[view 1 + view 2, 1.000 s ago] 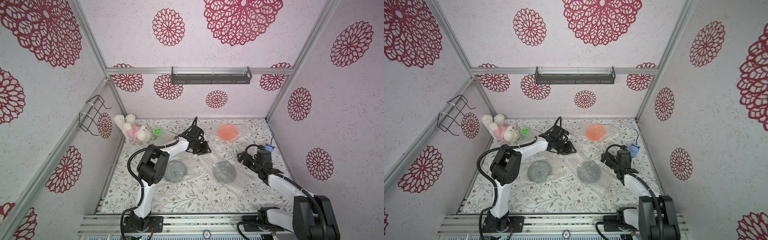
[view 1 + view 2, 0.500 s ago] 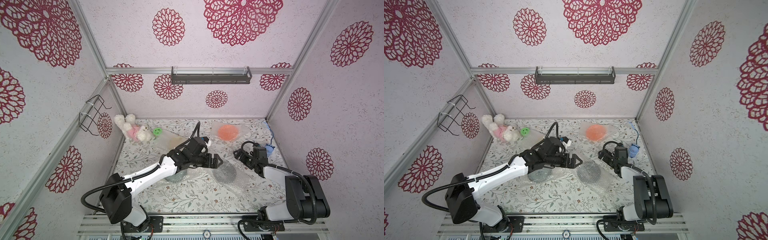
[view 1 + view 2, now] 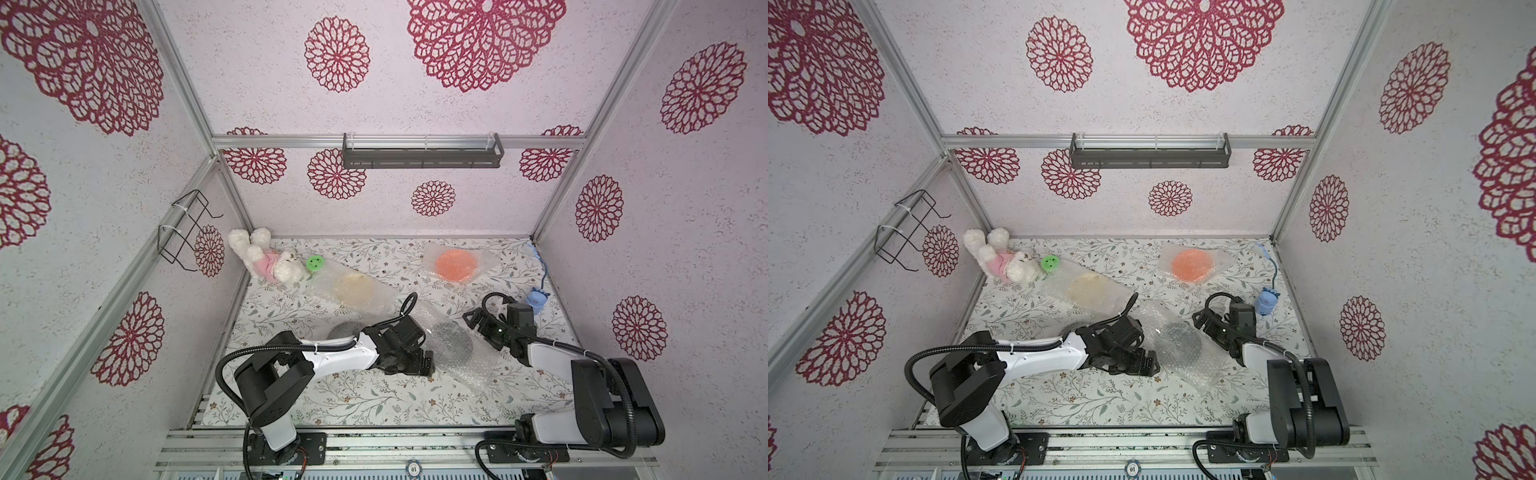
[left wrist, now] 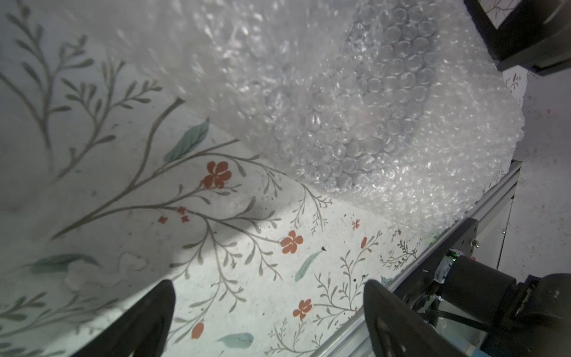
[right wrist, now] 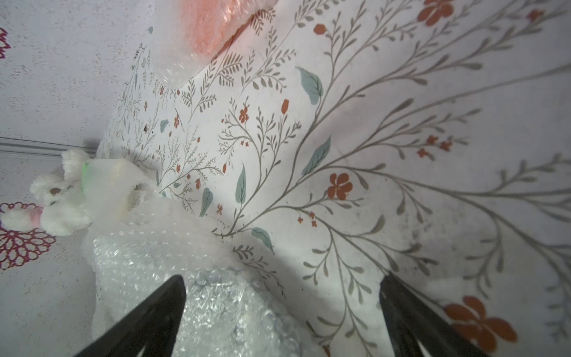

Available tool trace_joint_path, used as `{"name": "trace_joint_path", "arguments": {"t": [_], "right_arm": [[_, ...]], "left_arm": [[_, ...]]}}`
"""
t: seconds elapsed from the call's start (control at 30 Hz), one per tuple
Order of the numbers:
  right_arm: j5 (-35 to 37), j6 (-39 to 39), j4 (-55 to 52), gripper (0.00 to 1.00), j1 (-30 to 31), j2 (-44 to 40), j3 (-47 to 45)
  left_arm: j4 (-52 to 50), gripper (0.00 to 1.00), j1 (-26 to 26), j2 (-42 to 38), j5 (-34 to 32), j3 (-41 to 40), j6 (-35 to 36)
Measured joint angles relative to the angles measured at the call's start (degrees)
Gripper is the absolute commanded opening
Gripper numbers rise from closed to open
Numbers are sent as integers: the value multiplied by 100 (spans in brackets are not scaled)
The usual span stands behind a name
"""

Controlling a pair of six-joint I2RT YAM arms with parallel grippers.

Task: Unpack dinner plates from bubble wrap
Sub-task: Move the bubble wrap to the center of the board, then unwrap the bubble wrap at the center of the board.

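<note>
Desk (image 3: 374, 399) centre: dark plate (image 3: 453, 343) lies under bubble wrap (image 3: 467, 374); the bubbles blur its pattern.
Left gripper (image 3: 428, 365): mine is released, jaws wide and empty, at the plate's 8 o'clock, beside the wrap.
Right gripper (image 3: 473, 322): spread and empty, at the plate's 1 o'clock, one finger over the wrap's edge.
Mostly hidden: second plate (image 3: 343, 329), behind my left arm (image 3: 332, 359).
Far side: cream plate (image 3: 354, 288) at 11 o'clock and orange plate (image 3: 456, 264) at 1 o'clock, both wrapped.
</note>
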Motion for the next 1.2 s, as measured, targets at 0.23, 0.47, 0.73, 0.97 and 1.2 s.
{"name": "trace_joint_path", "arguments": {"t": [0.23,0.47,0.73,0.97,1.2], "right_arm": [[-151,-2,-63,99,42,-155,-92],[-249,20,-31,99,243,-210,-262],[-216,566,186,99,929,-695,-717],[-11,957,28,99,1858,-1397,-887],[258,378,-564,99,1029,-1226,-125]], "left_arm": [[382,97,643,-39,-59,-352,-70],[474,97,1958,0,4,-339,190],[428,97,3095,448,557,295,516],[125,97,2723,-761,715,192,634],[-328,100,1451,-2013,236,-31,579]]}}
